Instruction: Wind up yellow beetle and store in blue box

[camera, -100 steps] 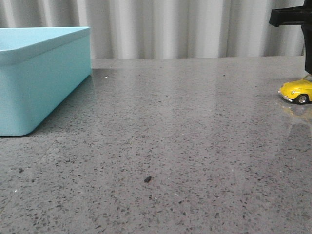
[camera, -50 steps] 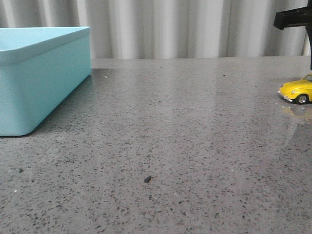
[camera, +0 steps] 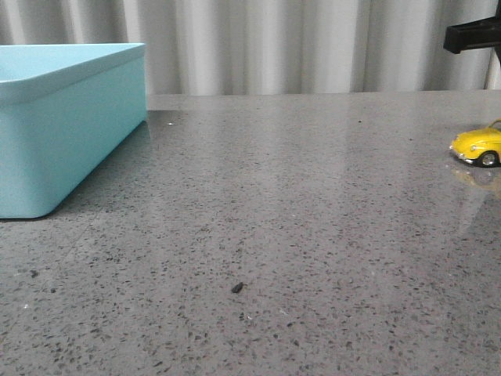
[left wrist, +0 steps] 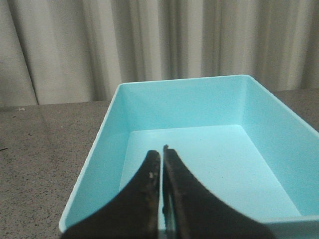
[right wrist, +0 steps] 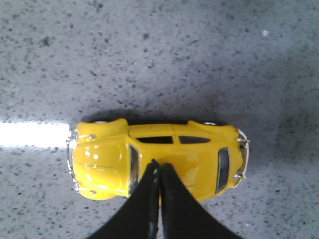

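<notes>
The yellow beetle (camera: pixel 477 146) stands on its wheels at the far right edge of the front view. In the right wrist view the beetle (right wrist: pixel 194 159) is seen from above, lying crosswise. My right gripper (right wrist: pixel 159 165) is shut and empty, its tips over the car's roof; whether they touch it I cannot tell. Only a black part of the right arm (camera: pixel 472 35) shows in the front view. The blue box (camera: pixel 63 133) stands at the far left, open and empty. My left gripper (left wrist: pixel 162 149) is shut and empty, above the near end of the box (left wrist: pixel 179 102).
The grey speckled tabletop (camera: pixel 297 204) stretches between box and car. A small dark speck (camera: pixel 236 287) lies near the front middle. A pale curtain (camera: pixel 274 47) hangs behind the table's back edge.
The right arm has moved slightly to the right; its vertical black part above the car has left the front view. The beetle has shifted very slightly to the right. The box has not moved.
</notes>
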`<state>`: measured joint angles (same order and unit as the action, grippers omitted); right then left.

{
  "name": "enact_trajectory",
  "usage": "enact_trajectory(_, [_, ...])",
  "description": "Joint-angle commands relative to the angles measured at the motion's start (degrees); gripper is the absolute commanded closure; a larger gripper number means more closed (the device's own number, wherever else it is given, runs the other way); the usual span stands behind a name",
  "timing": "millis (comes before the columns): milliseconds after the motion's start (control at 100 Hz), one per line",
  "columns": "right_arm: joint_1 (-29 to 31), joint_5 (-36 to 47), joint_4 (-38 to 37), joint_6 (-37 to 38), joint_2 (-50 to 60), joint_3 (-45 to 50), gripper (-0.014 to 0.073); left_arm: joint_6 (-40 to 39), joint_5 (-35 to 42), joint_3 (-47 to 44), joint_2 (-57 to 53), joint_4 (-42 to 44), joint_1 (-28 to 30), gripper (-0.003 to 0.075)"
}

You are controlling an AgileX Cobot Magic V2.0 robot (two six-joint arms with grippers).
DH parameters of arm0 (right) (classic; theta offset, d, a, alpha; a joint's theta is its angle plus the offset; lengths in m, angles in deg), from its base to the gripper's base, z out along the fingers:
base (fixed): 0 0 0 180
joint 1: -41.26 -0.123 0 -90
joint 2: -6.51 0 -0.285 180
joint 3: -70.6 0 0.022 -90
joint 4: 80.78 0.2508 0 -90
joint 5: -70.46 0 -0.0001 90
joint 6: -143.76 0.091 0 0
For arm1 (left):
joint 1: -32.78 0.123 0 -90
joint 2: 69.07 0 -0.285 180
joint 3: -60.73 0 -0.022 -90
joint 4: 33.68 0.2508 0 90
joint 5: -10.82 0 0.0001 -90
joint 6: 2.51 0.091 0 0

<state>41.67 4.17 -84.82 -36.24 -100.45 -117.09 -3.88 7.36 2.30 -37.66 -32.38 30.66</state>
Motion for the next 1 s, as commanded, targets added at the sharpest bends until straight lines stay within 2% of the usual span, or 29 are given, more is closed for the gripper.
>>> enact_trajectory(0, [2.1,1.49,-0.99,0.34,1.01,-0.95,0.0644,-0.46,4.64,2.13,0.56,-0.01,-0.35,0.0741])
enact_trajectory(600, [12.53,4.95,-3.86,0.34,0.88,2.68,0.0644,-0.46,4.64,2.13,0.56,-0.01,-0.35,0.0741])
enact_trajectory(730, [13.3,5.59,-3.86,0.34,0.88,2.68,0.0644,-0.46,4.64,2.13,0.56,-0.01,-0.35,0.0741])
enact_trajectory(890, [12.73,4.98,-1.51,-0.53,3.88,0.44,0.0644,-0.46,4.64,2.13,0.56,-0.01,-0.35,0.0741])
enact_trajectory(990, [12.37,2.66,3.34,-2.74,9.34,-2.74,0.0644,-0.46,4.64,2.13,0.56,-0.01,-0.35,0.0741])
